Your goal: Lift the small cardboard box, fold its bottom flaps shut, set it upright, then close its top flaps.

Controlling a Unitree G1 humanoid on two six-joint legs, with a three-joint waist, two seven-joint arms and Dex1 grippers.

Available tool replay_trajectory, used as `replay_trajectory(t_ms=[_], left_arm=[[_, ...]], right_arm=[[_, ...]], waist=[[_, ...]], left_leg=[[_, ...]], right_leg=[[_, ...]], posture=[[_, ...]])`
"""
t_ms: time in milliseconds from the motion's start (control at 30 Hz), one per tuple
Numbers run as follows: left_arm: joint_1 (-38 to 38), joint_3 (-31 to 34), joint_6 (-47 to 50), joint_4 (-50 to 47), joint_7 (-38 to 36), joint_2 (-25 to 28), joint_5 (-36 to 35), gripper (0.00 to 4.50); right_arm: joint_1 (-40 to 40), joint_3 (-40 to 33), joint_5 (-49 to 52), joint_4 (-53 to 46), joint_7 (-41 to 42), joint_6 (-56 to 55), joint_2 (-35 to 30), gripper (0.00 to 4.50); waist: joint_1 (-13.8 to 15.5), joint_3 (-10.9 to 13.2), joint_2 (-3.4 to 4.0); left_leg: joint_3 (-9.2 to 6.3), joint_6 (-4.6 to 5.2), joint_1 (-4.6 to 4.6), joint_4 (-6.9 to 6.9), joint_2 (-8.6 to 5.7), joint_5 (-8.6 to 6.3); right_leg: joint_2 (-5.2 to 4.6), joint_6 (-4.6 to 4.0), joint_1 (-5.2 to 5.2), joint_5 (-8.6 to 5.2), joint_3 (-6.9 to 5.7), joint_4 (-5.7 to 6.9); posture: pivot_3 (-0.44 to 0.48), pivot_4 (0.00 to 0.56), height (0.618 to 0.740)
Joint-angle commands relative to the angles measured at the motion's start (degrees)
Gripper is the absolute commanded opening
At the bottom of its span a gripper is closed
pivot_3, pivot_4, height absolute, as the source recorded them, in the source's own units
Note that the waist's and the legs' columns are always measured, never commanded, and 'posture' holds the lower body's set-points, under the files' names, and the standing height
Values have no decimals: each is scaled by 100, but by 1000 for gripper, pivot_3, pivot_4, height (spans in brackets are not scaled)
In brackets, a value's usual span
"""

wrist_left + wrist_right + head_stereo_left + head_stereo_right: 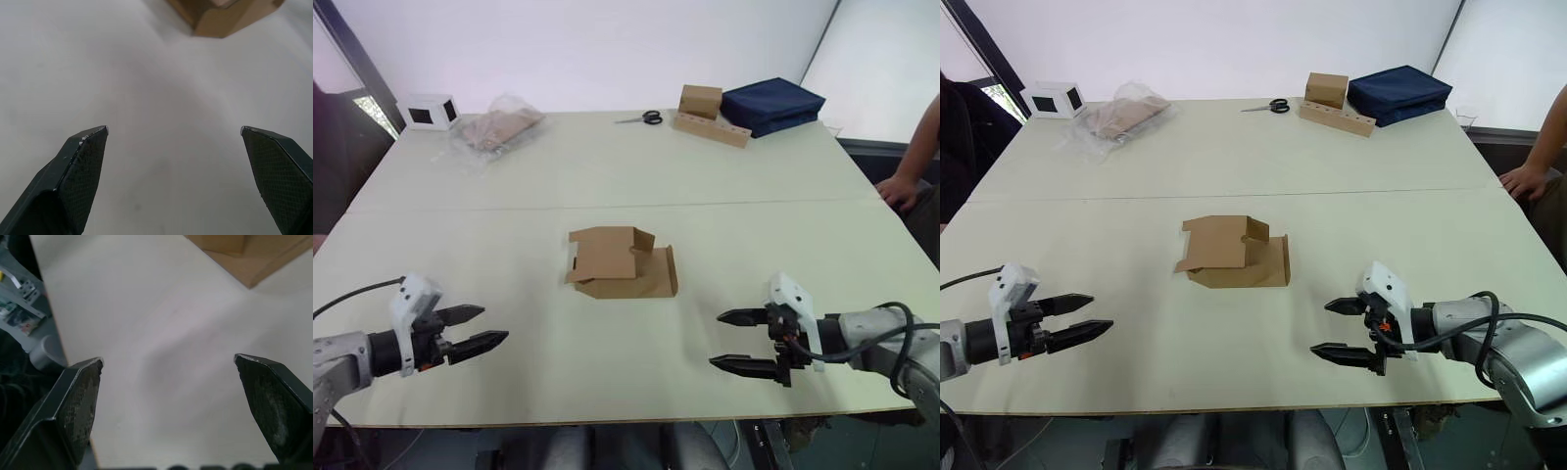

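Observation:
The small cardboard box (625, 262) lies partly folded up in the middle of the pale table (607, 176), its flaps splayed open at both ends. A corner of the box (222, 17) shows in the left wrist view, and a corner of the box (254, 254) shows in the right wrist view. My left gripper (489, 327) hovers near the front left edge, open and empty, pointing toward the box. My right gripper (729, 341) hovers near the front right edge, also open and empty, pointing left.
At the back stand a white box with a dark window (431, 111), a clear plastic bag of brown items (497, 127), scissors (644, 118), a squarer brown box on a cardboard strip (705, 113) and a navy bag (771, 104). A person's hand (899, 188) rests at the table's right edge.

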Motion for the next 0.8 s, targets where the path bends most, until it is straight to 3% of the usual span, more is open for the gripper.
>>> replay_trajectory(t_ms=[33, 267, 467, 600, 800], left_arm=[[-262, 63, -3, 69, -48, 144, -18, 4455], [-2235, -166, 2050, 1060, -258, 438, -1285, 4455], [-4023, -1279, 3016, 2711, -464, 248, -1075, 4455], [-5076, -2041, 3174, 3732, -788, -170, -760, 4455], [-5831, -2710, 2975, 4684, -1269, -891, -311, 4455]], right_arm=[[-54, -214, 11, -42, -89, -95, 70, 4500], [-844, -611, 880, -201, -490, 470, 381, 4500], [-1406, -277, 616, -526, -795, 378, 378, 4500], [-1734, 51, 323, -639, -1106, 354, 445, 4500], [-1571, 221, 150, -823, -1364, 305, 612, 4500]], waist=[[-1, 0, 0], [-18, 2, -2], [-33, 3, -2], [-14, 3, -2], [-37, 3, -5]], left_leg=[[0, 0, 0, 0, 0, 0], [-4, 0, 1, 13, 0, 0], [-4, 1, -12, 4, -1, 0], [-4, -1, -11, 17, -3, 1], [-4, -3, -50, 30, -7, 2]], right_leg=[[0, 0, -1, 0, 0, 0], [3, 0, 1, 0, -4, 18], [7, 1, -22, -1, -2, 27], [8, 0, -21, -1, -2, 36], [6, 1, -53, -1, -2, 42]], posture=[[0, 150, 740], [0, 150, 740], [0, 150, 740], [0, 150, 740], [0, 150, 740]])
